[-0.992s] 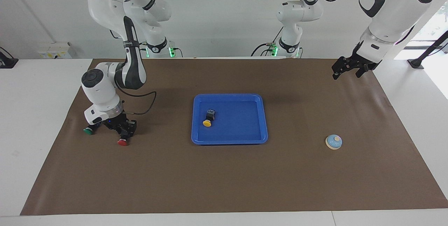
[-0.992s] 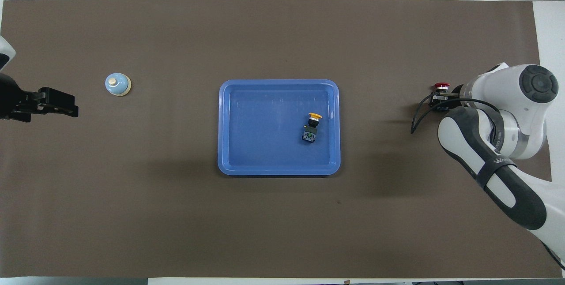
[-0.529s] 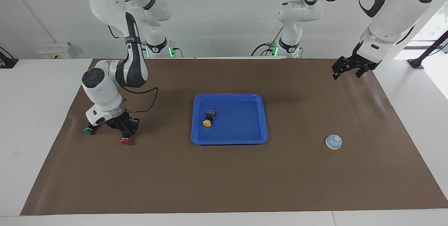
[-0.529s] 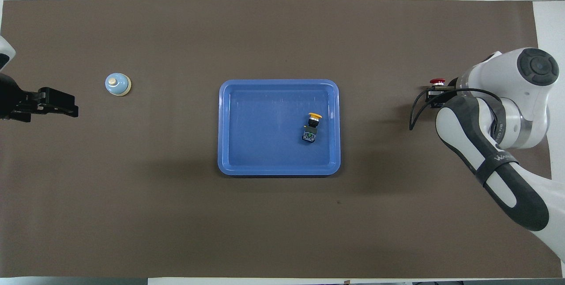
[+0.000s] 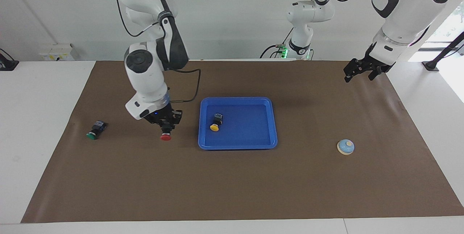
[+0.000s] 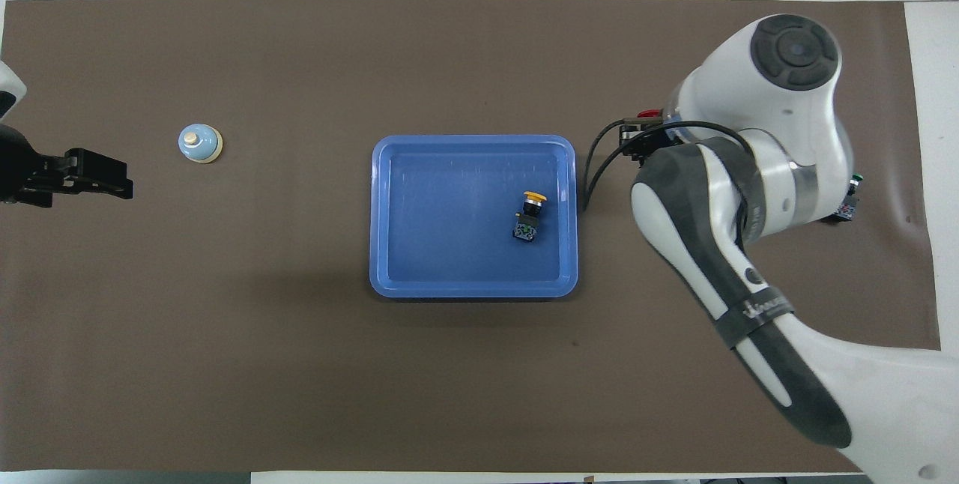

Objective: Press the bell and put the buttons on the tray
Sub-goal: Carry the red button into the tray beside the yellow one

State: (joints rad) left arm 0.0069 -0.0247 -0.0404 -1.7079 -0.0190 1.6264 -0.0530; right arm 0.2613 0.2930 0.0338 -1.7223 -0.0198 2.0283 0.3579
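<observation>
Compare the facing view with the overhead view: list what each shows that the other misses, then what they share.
Facing view only: the right gripper hangs above the brown mat beside the blue rectangular plastic tray, holding the red-capped black push-button cap down; the green-capped black push-button lies in full sight toward the right arm's end.

Overhead view only: the right arm covers most of both those buttons.

Both: the yellow-capped black push-button lies in the tray, the light-blue dome bell stands untouched, and the left gripper waits.

yellow btn (image 6: 531, 207) in tray (image 6: 389, 169) | bell (image 6: 200, 143) apart | left claw (image 6: 105, 178) idle
</observation>
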